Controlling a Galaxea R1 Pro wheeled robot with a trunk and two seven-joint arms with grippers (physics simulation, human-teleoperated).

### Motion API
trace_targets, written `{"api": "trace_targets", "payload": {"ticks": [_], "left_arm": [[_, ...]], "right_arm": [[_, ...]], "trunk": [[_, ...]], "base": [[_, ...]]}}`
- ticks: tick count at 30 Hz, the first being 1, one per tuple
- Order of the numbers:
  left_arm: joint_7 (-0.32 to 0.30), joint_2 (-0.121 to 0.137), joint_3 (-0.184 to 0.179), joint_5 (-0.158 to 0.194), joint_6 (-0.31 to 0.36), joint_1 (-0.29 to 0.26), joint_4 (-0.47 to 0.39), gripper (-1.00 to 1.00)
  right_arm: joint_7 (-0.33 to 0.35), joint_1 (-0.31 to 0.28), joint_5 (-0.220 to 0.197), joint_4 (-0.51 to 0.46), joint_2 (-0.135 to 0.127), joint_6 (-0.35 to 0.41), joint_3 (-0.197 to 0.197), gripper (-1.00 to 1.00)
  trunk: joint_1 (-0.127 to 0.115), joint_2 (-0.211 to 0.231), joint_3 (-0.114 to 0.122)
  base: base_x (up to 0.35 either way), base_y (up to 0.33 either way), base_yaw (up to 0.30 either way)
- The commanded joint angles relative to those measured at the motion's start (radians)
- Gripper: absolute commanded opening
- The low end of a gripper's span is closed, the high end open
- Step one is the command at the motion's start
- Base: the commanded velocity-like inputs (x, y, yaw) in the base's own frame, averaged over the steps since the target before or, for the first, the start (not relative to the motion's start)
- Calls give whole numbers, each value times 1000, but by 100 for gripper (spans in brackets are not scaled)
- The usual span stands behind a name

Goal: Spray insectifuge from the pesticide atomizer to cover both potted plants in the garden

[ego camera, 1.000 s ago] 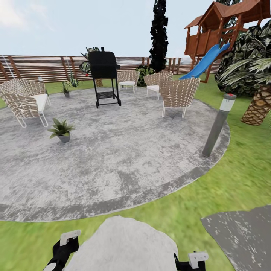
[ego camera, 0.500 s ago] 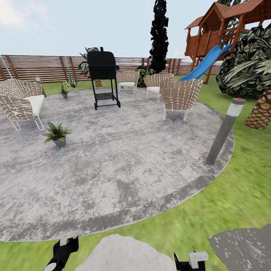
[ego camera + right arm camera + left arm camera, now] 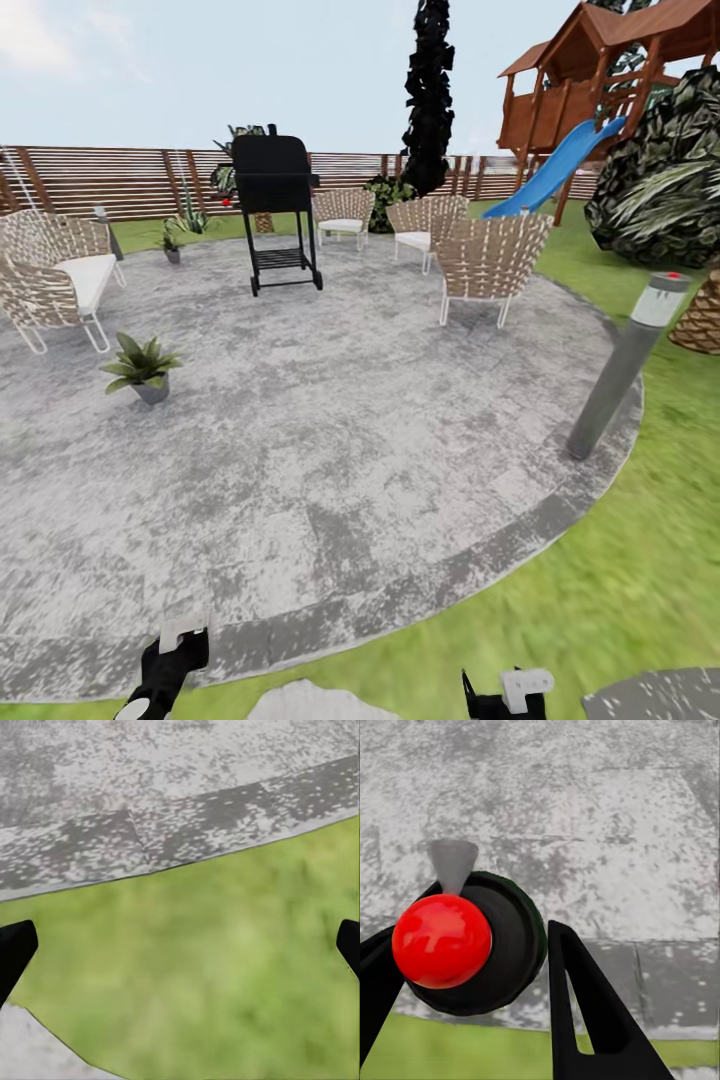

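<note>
On paving's near edge: left tool clamped on pesticide atomizer; right tool apart; potted plants unsprayed.

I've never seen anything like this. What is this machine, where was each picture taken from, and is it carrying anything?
This is a simulated wheeled robot with two arms. The large picture comes from a camera on its head, looking over a garden. Its left gripper and right gripper peek in at the bottom edge.

Ahead lies round grey paving with a black grill, wicker chairs and a bollard light. One potted plant stands nearby, and another sits by the fence.

The two small pictures come from cameras near each gripper. The left one shows a dark round object with a red ball between the fingers. I cannot tell what it is or whether it is gripped. The right gripper's fingers are wide apart over grass, holding nothing.
</note>
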Motion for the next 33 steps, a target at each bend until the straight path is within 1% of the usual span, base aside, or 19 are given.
{"api": "trace_targets", "payload": {"ticks": [1,11,33], "left_arm": [[1,0,1,1,-3,-1,1,-100],[1,0,1,1,-3,-1,1,-100],[2,-1,1,0,-3,-1,2,-100]], "right_arm": [[0,0,7,0,0,-3,0,100],[0,0,7,0,0,-3,0,100],[0,0,7,0,0,-3,0,100]], "trunk": [[0,0,-1],[0,0,-1],[0,0,-1]], "base": [[339,0,121],[339,0,201],[339,0,271]]}}
